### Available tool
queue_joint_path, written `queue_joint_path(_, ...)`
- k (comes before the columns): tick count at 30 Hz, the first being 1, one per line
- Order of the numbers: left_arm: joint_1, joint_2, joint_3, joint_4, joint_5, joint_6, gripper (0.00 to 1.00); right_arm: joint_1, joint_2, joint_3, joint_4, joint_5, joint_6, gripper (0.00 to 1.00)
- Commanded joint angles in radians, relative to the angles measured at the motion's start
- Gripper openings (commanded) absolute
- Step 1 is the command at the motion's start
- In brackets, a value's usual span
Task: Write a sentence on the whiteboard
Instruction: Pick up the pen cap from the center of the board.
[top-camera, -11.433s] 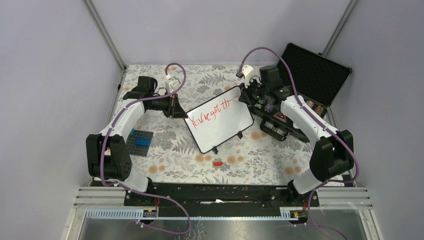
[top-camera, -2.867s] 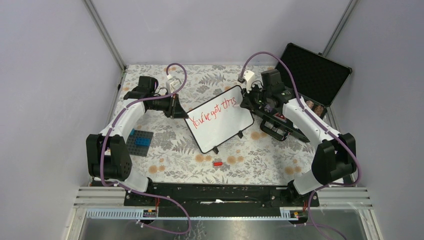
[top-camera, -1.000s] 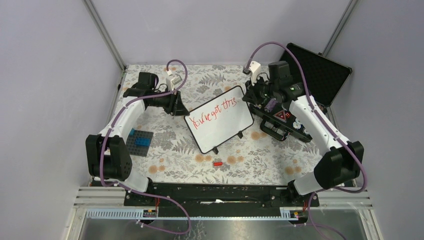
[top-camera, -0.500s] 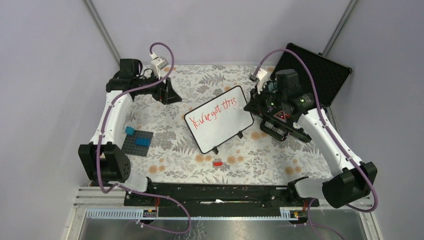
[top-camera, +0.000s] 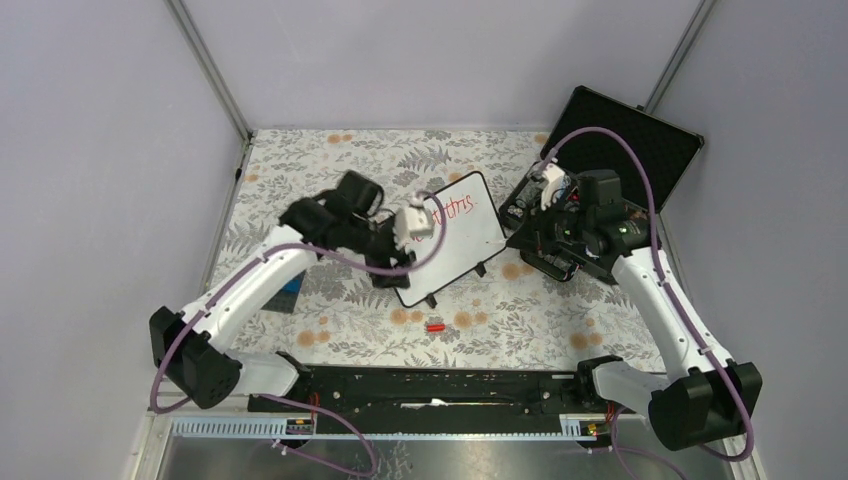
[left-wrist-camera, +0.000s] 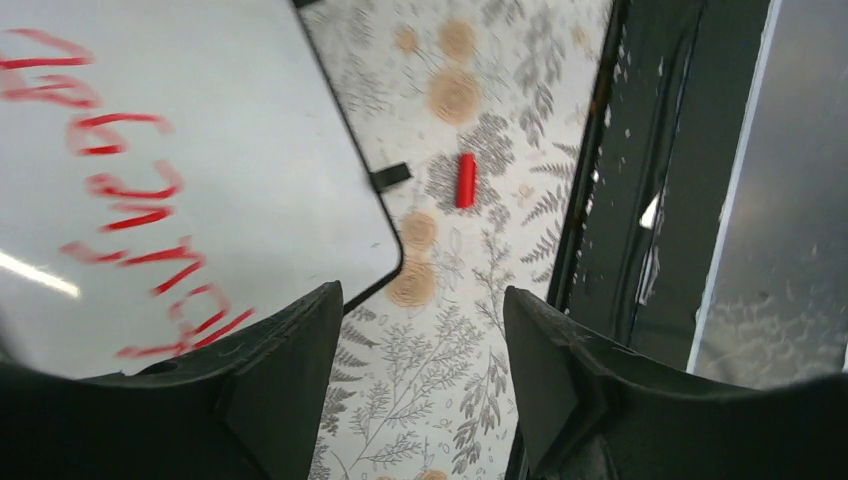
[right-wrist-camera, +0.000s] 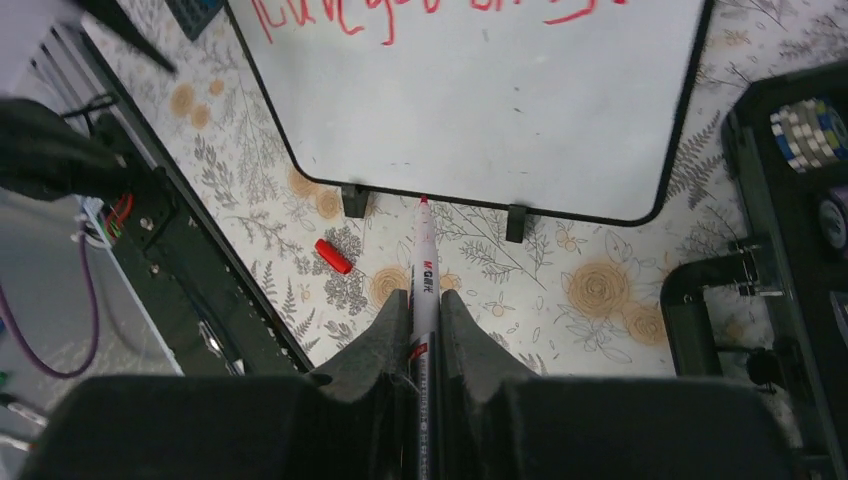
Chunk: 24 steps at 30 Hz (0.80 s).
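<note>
Floral table (top-camera: 330, 160): whiteboard (top-camera: 465, 235) under left tool (left-wrist-camera: 422, 335); marker (right-wrist-camera: 425, 245) in right tool (right-wrist-camera: 417, 298)

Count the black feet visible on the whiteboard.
2, both on the whiteboard's near edge: one foot by the red cap, the other foot nearer the black case. More may be hidden underneath.

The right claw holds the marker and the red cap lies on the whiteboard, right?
No. The right claw holds the marker, but the red cap lies on the floral table cover beside the whiteboard, as the right wrist view shows.
</note>
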Motion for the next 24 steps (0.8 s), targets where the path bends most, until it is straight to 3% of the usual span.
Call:
queue_joint_path(1,-0.187,-0.014,-0.092,0.070,-0.195,0.021,0.65,-0.123,-0.010,-0.012,0.047,-0.116,0.095,0.00)
queue_joint_path(5,-0.338,0.027,-0.211,0.173,-0.261,0.002,0.63,-0.171,-0.017,-0.035,0.076,-0.127,0.115,0.00)
queue_joint_path(12,-0.465,0.076,-0.387,0.477,-0.343,-0.050,0.61,-0.184,-0.025,-0.049,0.076,-0.112,0.106,0.00)
queue_joint_path(24,-0.482,0.210,-0.440,0.557,-0.349,-0.061,0.58,-0.185,-0.036,-0.070,0.086,-0.116,0.099,0.00)
